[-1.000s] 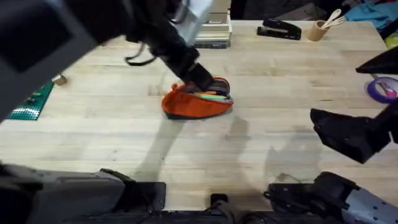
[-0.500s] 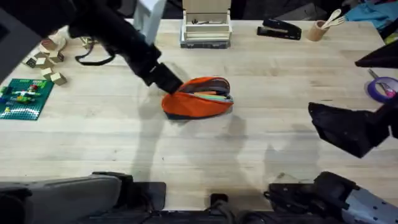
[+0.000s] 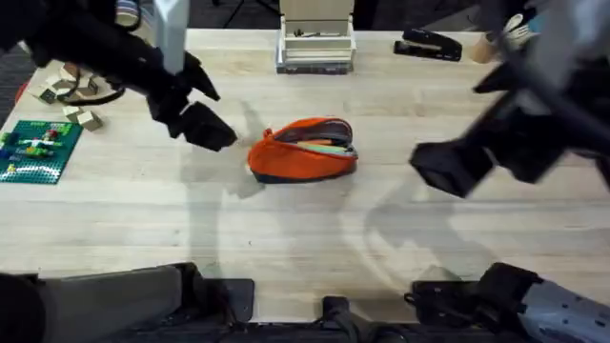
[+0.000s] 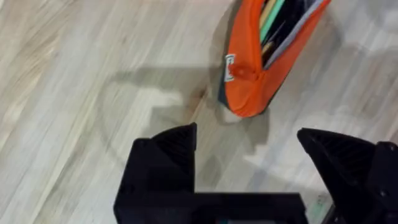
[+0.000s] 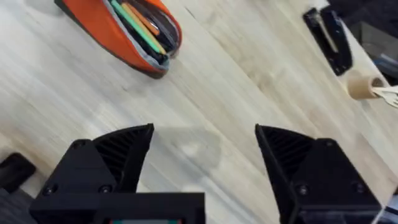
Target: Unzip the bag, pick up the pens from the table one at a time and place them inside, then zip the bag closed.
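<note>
Far left on the table (image 3: 143, 210): your green brick plate (image 3: 38, 151) with small wooden blocks (image 3: 67, 95) behind it, near the left edge.

Next over, your left gripper (image 3: 205, 129) sits above the boards just left of the bag (image 3: 303, 151), not touching it. In the left wrist view its fingers (image 4: 166, 155) are spread wide with bare wood between them; nothing held. The orange end of the bag lies just past the fingertips in that view.

Centre: the bag lies on its side on the table, well apart from every other object. Zipper is open along the top; you can see a green pen (image 3: 329, 143) and other coloured pens lying lengthwise inside the mouth. The right wrist view shows the same: green pen, an orange one and darker ones packed side by side inside the grey lining. Dark base strip faces the near edge.

Behind the bag, at the far edge: a pale box-like stand (image 3: 315, 43). Right of that, a black stapler (image 3: 429, 45), then a cup of wooden spoons (image 3: 500, 38), partly covered by the right arm.

Right side: your right gripper (image 3: 448, 167) hangs above the table, right of the bag and apart from it. Right wrist view shows both fingers (image 5: 121, 155) parted wide, nothing held between them.
</note>
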`<state>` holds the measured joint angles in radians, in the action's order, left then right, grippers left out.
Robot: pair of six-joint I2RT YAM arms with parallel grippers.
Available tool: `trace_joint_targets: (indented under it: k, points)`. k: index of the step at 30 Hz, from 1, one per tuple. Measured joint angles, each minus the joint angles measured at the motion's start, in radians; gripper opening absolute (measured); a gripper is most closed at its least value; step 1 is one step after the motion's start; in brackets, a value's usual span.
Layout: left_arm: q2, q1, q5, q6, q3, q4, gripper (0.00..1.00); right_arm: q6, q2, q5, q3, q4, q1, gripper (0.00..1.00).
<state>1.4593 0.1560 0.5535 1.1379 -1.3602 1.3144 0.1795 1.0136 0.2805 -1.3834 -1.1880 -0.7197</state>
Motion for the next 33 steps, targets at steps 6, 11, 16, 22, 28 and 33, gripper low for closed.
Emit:
trace_joint_targets:
  k: [6, 11, 16, 22, 28, 33]
  points:
    - [0.0, 0.079, 0.004, 0.03, 0.0, 0.0, 0.995, 0.006, 0.097, -0.052, 0.0, 0.082, 0.006, 0.995]
    - [0.0, 0.098, 0.004, 0.037, 0.0, 0.003, 0.995, 0.04, 0.144, -0.201, 0.0, 0.15, 0.11, 0.995]
    - [0.0, 0.098, 0.004, 0.037, 0.0, 0.003, 0.995, 0.066, 0.182, -0.415, 0.0, 0.217, 0.269, 0.995]
    - [0.0, 0.098, 0.004, 0.037, 0.0, 0.002, 0.995, 0.075, 0.249, -0.627, 0.0, 0.264, 0.331, 0.996]
    - [0.0, 0.098, 0.004, 0.037, 0.0, 0.002, 0.995, 0.048, 0.353, -0.837, 0.001, 0.272, 0.331, 0.997]
    - [0.0, 0.098, 0.0, 0.037, 0.0, 0.003, 0.995, 0.007, 0.385, -0.887, 0.002, 0.339, 0.329, 0.996]
